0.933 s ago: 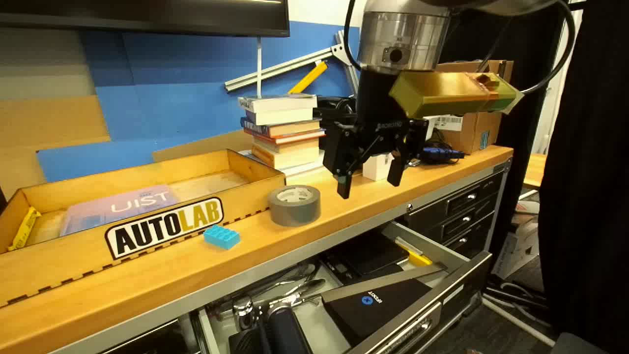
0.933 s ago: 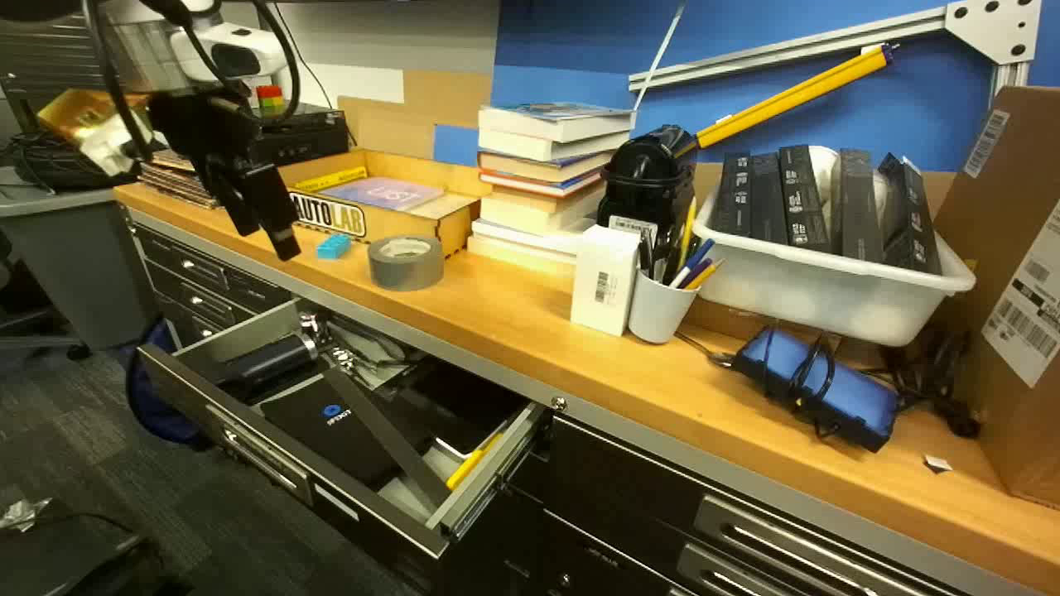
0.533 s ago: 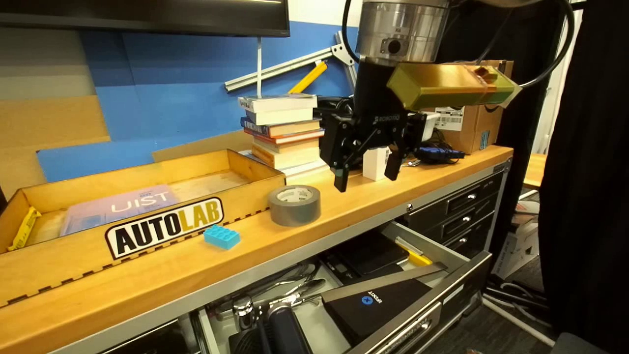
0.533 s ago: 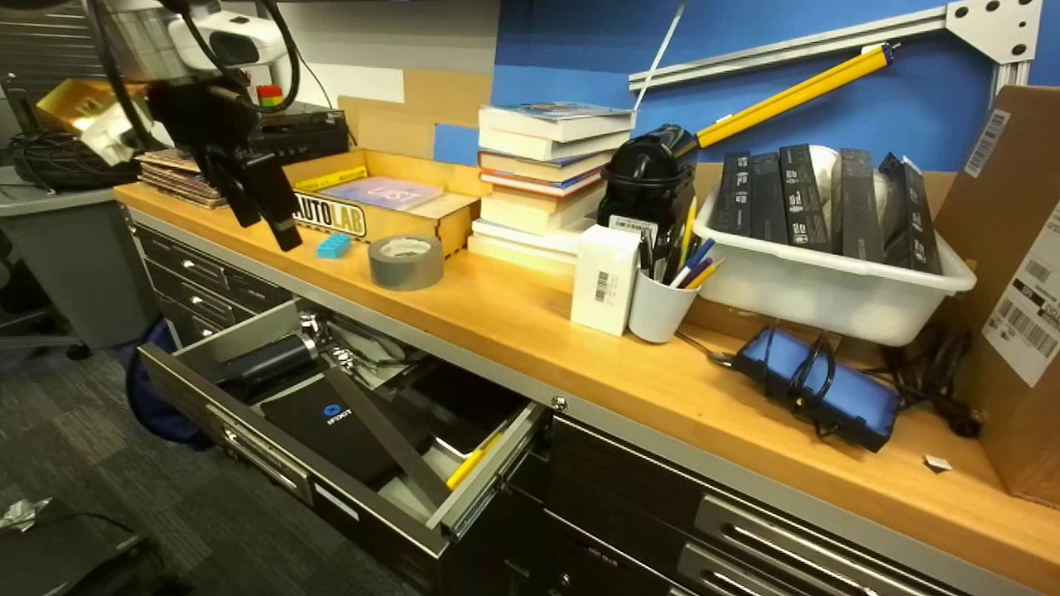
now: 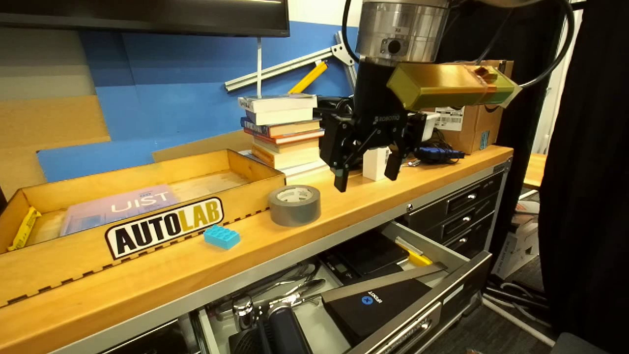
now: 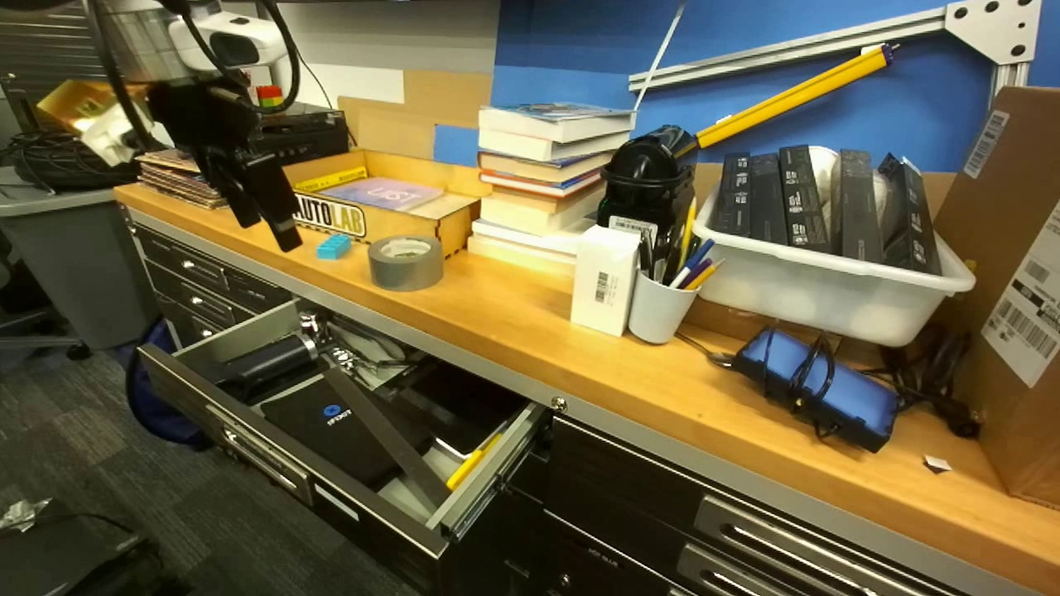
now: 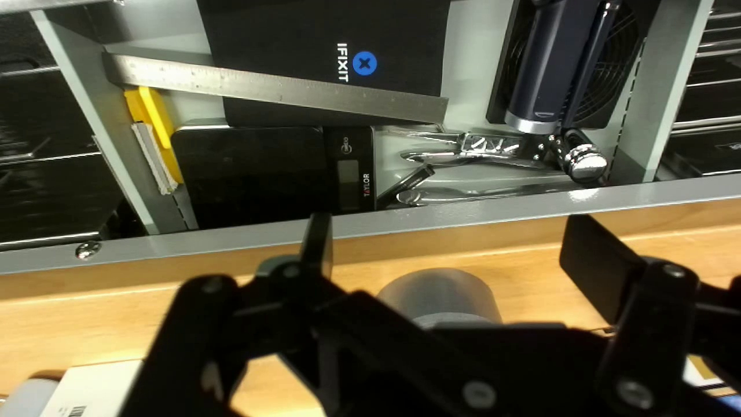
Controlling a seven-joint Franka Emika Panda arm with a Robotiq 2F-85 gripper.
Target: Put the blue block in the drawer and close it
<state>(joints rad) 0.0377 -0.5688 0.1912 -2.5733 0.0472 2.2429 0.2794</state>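
The light-blue studded block (image 5: pixel 222 237) lies on the wooden bench top in front of the AUTOLAB tray; it also shows in an exterior view (image 6: pixel 334 247). It does not show in the wrist view. The drawer (image 5: pixel 468 276) below the bench top is pulled open, seen in both exterior views (image 6: pixel 389 526) and the wrist view (image 7: pixel 474 75). It holds a black IFIXIT case, a steel ruler, a scale and metal tools. My gripper (image 5: pixel 366 176) is open and empty, in the air above the bench, apart from the block. Its spread fingers show in the wrist view (image 7: pixel 448 237).
A grey tape roll (image 5: pixel 295 205) stands beside the block, and under my fingers in the wrist view (image 7: pixel 443 292). The wooden tray (image 5: pixel 255 194) and book stack (image 5: pixel 285 130) are behind. A white box (image 6: pixel 603 281), pen cup (image 6: pixel 661 310) and white bin (image 6: pixel 828 290) stand further along.
My gripper has risen slightly since the earliest frames, then held still over the last half second. The block, drawer and tape roll have not moved.
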